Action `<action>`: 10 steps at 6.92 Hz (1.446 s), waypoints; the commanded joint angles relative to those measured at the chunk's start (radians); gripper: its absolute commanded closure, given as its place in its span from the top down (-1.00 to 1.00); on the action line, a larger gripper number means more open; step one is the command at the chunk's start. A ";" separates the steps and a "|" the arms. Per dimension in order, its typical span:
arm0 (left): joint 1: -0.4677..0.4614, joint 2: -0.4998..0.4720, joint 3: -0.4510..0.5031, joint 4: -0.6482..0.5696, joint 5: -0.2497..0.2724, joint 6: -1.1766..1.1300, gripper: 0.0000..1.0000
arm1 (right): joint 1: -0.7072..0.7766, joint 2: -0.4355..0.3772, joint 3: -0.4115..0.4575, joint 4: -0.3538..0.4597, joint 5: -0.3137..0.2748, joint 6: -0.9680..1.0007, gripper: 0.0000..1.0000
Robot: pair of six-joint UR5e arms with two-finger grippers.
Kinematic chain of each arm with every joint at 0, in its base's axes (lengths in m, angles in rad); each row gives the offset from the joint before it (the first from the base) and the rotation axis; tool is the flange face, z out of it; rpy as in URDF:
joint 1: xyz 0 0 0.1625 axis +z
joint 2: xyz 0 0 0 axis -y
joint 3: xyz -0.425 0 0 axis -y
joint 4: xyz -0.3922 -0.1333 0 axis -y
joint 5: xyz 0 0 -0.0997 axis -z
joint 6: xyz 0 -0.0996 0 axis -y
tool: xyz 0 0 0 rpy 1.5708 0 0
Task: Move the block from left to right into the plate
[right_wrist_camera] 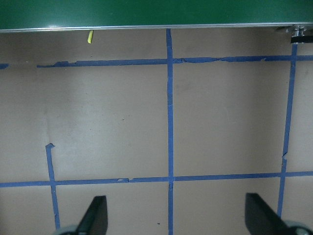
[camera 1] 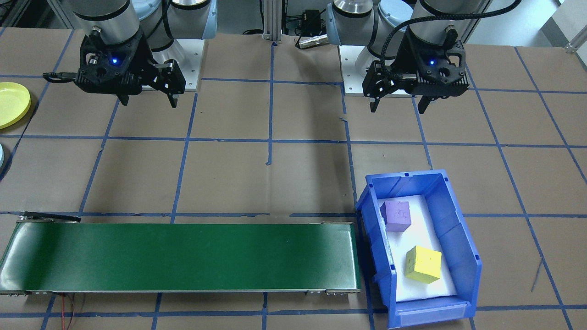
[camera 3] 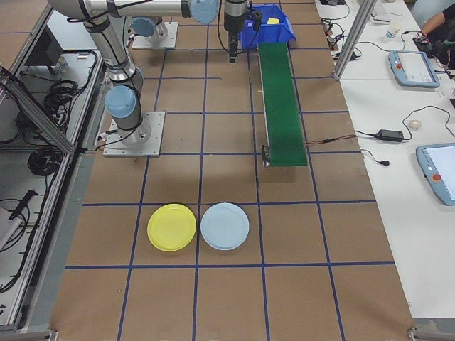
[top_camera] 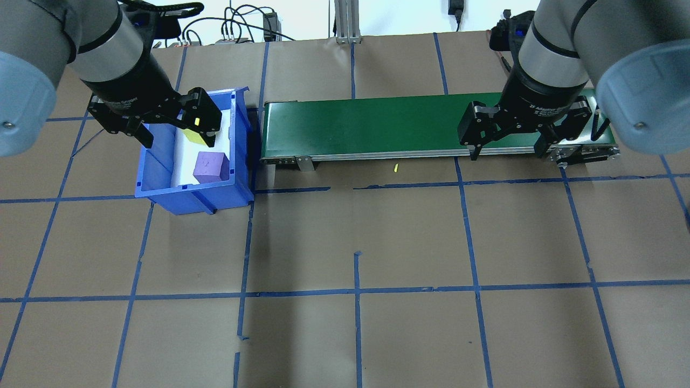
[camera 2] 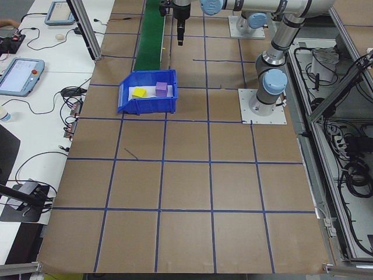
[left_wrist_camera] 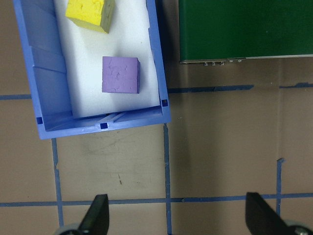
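Two blocks sit in the blue bin (camera 1: 419, 243) on its white liner: the purple block (camera 1: 397, 216) towards the robot's end of the bin, the yellow block (camera 1: 423, 264) towards the bin's open lip, the two apart from each other. The bin stands just off one end of the green conveyor (camera 1: 183, 256), which runs along the bench's far edge from the robot. The yellow plate (camera 3: 171, 227) lies flat well beyond the conveyor's other end, out by the bench's right end, with a pale blue plate (camera 3: 225, 226) just beside it.

The left hand (camera 1: 398, 103) hangs above the bench (top_camera: 356, 237) on the robot's side of the bin, its fingers spread wide and holding nothing; its wrist camera looks straight down on the bin's near corner and both blocks. The right hand (camera 1: 149, 98) hovers over bare brown paper near the conveyor's other end, fingers likewise wide apart and empty. A small yellow scrap (top_camera: 395, 168) lies on the paper just beside the conveyor.
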 commanded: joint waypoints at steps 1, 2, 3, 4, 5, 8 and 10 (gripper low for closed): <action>0.004 0.000 0.005 -0.009 -0.003 0.000 0.99 | -0.002 -0.001 0.000 0.005 -0.007 -0.002 1.00; 0.004 0.000 0.003 -0.008 -0.003 0.000 0.99 | -0.002 -0.001 0.000 0.004 -0.008 -0.009 1.00; 0.010 -0.005 0.001 0.001 -0.004 0.017 0.99 | -0.002 -0.001 0.000 0.007 -0.008 -0.009 1.00; 0.030 -0.055 -0.003 0.030 -0.013 0.051 0.99 | -0.002 -0.001 0.000 0.005 -0.007 -0.009 1.00; 0.037 -0.162 -0.006 0.160 -0.013 0.131 0.99 | -0.002 -0.001 0.000 0.004 -0.005 -0.009 1.00; 0.149 -0.296 -0.022 0.280 -0.019 0.260 0.99 | -0.002 -0.001 0.000 0.004 -0.004 -0.010 1.00; 0.159 -0.365 -0.025 0.322 -0.019 0.275 0.99 | -0.002 -0.001 0.002 0.004 -0.005 -0.010 1.00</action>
